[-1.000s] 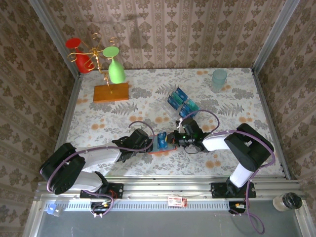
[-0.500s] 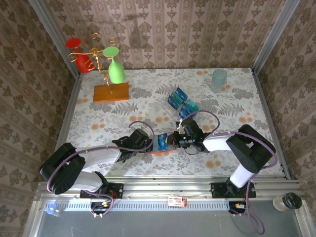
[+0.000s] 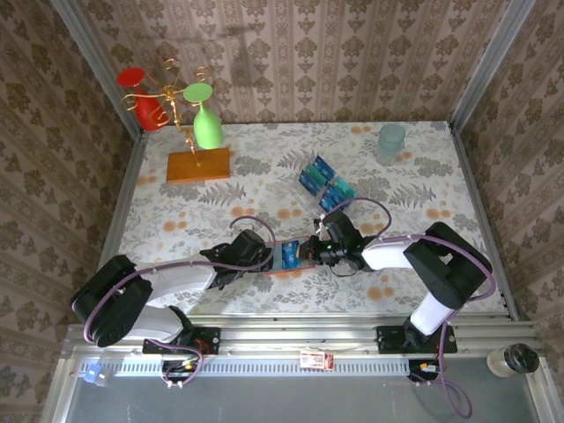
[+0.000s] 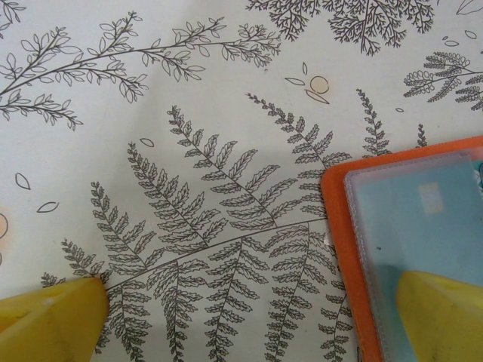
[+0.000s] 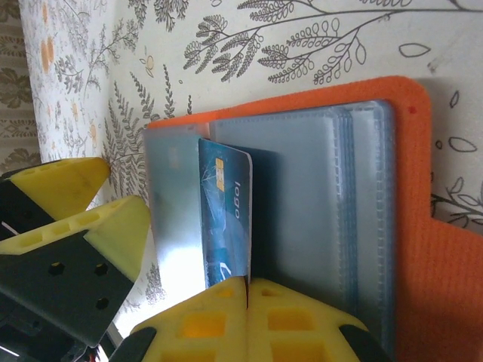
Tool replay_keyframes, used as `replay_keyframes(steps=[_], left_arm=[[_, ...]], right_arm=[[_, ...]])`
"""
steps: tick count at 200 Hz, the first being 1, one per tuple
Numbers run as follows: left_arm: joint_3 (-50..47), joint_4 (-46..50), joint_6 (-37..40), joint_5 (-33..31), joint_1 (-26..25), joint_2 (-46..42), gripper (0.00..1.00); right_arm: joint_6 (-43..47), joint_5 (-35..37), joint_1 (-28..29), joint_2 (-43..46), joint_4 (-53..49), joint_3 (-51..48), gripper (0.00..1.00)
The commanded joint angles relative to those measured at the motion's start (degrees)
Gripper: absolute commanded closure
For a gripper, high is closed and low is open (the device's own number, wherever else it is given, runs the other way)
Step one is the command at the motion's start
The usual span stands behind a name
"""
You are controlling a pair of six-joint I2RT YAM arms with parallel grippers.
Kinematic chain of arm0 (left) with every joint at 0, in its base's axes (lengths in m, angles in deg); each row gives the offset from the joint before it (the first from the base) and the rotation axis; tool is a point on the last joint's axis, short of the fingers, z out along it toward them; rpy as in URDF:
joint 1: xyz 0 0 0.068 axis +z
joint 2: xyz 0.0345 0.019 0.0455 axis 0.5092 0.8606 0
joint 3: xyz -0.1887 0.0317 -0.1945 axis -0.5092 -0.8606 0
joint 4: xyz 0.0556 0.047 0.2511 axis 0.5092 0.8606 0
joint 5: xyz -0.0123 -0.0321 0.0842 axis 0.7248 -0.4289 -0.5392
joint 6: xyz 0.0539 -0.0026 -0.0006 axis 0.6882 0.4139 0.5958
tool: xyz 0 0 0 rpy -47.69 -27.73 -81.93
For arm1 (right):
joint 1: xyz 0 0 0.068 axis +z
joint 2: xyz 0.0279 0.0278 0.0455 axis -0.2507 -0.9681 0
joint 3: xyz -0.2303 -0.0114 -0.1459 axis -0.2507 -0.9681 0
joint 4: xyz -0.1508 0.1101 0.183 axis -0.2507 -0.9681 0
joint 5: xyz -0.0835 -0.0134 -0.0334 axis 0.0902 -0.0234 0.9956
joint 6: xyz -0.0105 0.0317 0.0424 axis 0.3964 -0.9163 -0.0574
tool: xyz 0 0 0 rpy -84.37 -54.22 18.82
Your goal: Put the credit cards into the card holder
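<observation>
**Card holder status: one card in the right claw, at a sleeve**

**Top external view.** Locate the card holder (image 3: 289, 256) near the front edge of the fern-printed table (image 3: 423, 189), between the two arms. It lies opened flat, with an orange-red border around a blue-grey inside. The left gripper (image 3: 267, 254) meets it from the left and the right gripper (image 3: 310, 249) from the right. Further back, note the credit cards (image 3: 322, 183), glossy blue and teal, in a clear plastic tray (image 3: 304, 196). A wooden slab (image 3: 198, 165) with a wire rack holding a green glass (image 3: 207, 125) and a red glass (image 3: 141, 97) stands at the far left. A translucent cup (image 3: 391, 141) stands at the far right.

**Left wrist view.** Observe the left gripper (image 4: 253, 290) spread wide. One yellow finger (image 4: 53, 320) sits over bare tablecloth; the other overlaps the card holder (image 4: 336, 226). The holder's corner is rounded and matte orange. A clear stitched sleeve covers a teal card (image 4: 423, 219).

**Right wrist view.** Observe the right gripper (image 5: 247, 290) with its yellow, blocky fingertips pressed together on the lower edge of a blue credit card (image 5: 226, 219). The card is glossy, carries a gold chip and the word "logo", and stands on edge among the frosted plastic sleeves of the card holder (image 5: 411, 151). The sleeves are stacked like pages. The left gripper (image 5: 98, 207) stands at the holder's left edge.
</observation>
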Motion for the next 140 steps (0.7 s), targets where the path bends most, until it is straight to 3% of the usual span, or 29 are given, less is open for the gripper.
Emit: replay_keyframes(steps=[1, 95, 140], left_arm=[[-1.2, 1.0, -0.9, -0.3, 0.1, 1.5, 0.00], [-0.6, 0.8, -0.6, 0.3, 0.2, 1.7, 0.00], [-0.5, 2.0, -2.0, 1.2, 1.3, -1.1, 0.00]], right_arm=[[1.4, -1.4, 0.8, -1.6, -3.9, 1.5, 1.00], [4.7, -3.7, 1.6, -6.2, -11.5, 7.7, 1.00], [11.2, -0.2, 1.6, -1.7, -23.7, 12.9, 0.65]])
